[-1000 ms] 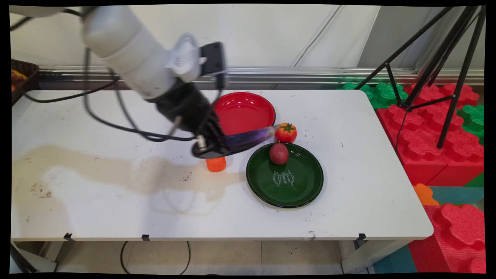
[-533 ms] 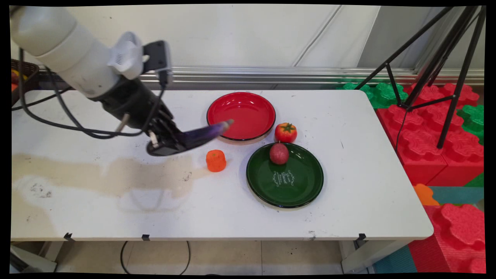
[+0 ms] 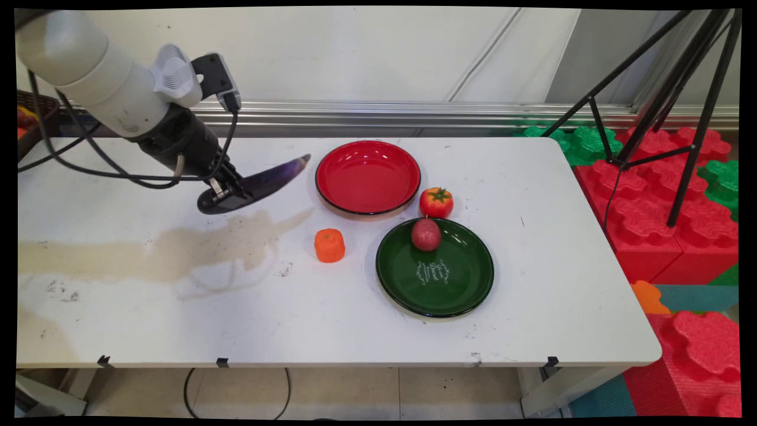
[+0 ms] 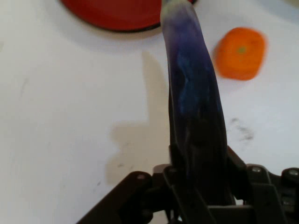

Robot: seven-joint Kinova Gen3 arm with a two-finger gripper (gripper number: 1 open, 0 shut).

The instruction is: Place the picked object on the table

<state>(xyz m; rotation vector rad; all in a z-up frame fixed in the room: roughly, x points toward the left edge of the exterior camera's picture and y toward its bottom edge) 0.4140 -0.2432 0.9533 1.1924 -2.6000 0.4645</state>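
black gripper [image 3: 227, 192] clamped tight on a long, glossy purple eggplant [image 3: 273, 176] held above the scuffed white table [image 3: 177, 319], tip pointing at the shiny round red plate [image 3: 368, 176], stubby orange carrot chunk [image 3: 329, 245] nearby, dark green plate [image 3: 434, 267] carrying a bumpy reddish fruit [image 3: 426, 234], smooth tomato [image 3: 436, 202] just beside it

Bare table [image 3: 148, 307] left; red plate [image 3: 368, 176], orange piece [image 3: 329, 245] right.

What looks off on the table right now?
Little. The tool is shut on a purple eggplant, held off the white table. The table shows grey scuff marks near its left front. The tomato sits on bare table between the red plate and the green plate.
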